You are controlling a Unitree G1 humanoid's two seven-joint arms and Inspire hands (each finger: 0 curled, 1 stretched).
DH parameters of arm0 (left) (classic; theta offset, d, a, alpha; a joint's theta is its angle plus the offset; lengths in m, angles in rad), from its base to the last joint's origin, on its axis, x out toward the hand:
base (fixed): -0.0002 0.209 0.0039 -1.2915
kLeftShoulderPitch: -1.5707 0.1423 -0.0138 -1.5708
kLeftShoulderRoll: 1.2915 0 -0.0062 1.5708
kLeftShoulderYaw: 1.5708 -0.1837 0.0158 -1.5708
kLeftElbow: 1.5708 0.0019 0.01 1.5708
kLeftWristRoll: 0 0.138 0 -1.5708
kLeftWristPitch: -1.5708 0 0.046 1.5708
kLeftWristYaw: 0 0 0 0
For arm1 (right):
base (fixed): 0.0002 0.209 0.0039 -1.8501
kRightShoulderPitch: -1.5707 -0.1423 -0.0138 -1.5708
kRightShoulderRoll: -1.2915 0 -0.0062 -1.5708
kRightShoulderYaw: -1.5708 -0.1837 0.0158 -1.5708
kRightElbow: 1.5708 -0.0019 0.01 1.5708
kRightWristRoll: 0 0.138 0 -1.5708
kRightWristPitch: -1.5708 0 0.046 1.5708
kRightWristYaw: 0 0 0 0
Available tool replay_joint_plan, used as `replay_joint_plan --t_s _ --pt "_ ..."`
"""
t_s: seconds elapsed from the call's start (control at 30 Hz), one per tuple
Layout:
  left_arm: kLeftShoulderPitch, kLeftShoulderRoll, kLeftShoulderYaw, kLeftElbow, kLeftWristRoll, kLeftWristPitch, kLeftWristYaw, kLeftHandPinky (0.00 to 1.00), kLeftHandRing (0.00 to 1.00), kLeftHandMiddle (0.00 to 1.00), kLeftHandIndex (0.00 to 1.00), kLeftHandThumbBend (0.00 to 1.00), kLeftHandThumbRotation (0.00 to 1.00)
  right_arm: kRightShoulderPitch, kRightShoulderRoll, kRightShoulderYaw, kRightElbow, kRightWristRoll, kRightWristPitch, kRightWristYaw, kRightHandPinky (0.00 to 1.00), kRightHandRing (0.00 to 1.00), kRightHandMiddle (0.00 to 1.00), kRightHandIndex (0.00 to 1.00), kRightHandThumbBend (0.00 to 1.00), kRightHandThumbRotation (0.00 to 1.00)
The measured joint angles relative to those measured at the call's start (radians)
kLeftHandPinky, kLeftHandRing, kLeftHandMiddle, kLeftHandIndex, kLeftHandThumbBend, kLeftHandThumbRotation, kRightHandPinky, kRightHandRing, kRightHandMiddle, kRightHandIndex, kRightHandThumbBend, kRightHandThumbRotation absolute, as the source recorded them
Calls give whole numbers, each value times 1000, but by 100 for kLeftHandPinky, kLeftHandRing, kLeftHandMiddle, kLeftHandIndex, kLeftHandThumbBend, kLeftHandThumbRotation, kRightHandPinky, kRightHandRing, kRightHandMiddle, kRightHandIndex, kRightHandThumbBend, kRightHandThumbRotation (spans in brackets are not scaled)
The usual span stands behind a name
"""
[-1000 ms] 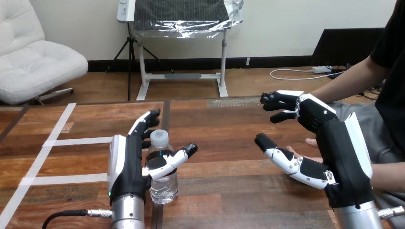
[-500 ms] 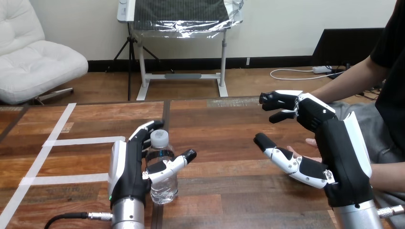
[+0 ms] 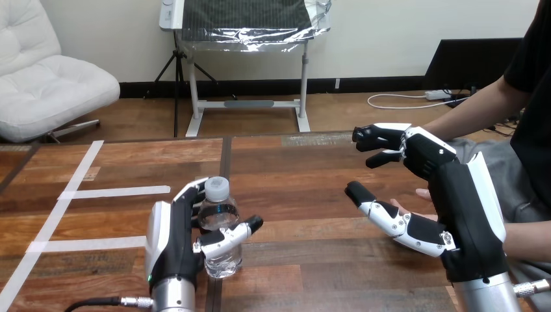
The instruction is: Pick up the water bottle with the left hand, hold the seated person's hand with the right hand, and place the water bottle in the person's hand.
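A clear water bottle (image 3: 220, 224) with a white cap stands upright on the wooden table (image 3: 305, 195) at the lower left. My left hand (image 3: 170, 242) is at its left side: the fingers (image 3: 190, 195) curl round the back near the cap and the thumb (image 3: 229, 235) crosses its front. At the right, my right hand (image 3: 458, 195) is raised and open, thumb low and fingers spread above. The person's hand (image 3: 423, 194) lies palm up behind it, mostly hidden, between my thumb and fingers; I cannot tell whether they touch.
Two strips of white tape (image 3: 112, 192) cross the table's left part, with a longer strip running diagonally along the left. A dark seam (image 3: 225, 156) splits the tabletop down the middle. The person's forearm (image 3: 529, 237) rests at the right edge.
My left hand has moved a little nearer to me beside the bottle, with the thumb still extended across its front. The bottle and my right hand have stayed where they were.
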Motion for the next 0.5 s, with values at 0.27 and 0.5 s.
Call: replay_joint_plan --t_s 0.27,0.5 --pt "-1 4 -1 30 5 2 5 68 73 75 75 84 21 0 0 0 0 1 0 3 57 68 72 66 55 2" --pt "-1 6 -3 40 10 15 8 68 73 75 75 84 21 0 0 0 0 1 0 5 58 68 72 66 55 2"
